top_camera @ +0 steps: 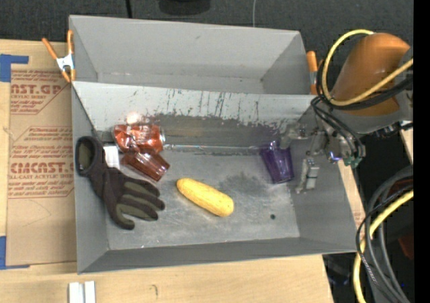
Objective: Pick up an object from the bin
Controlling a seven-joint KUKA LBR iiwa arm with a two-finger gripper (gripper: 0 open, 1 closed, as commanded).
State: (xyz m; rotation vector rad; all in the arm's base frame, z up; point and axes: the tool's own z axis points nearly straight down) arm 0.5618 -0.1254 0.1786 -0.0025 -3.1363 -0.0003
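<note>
My gripper hangs low at the right side of the bin, close to the right wall. Just left of it, touching or nearly touching, lies a small see-through purple container on the bin floor. A yellow oblong thing like a corn cob lies further left, in the middle of the floor near the front.
At the left lies a dark glove. Beside it sit a red see-through packet and a dark red see-through piece. The arm with its orange cover and yellow cables stands over the bin's right rim.
</note>
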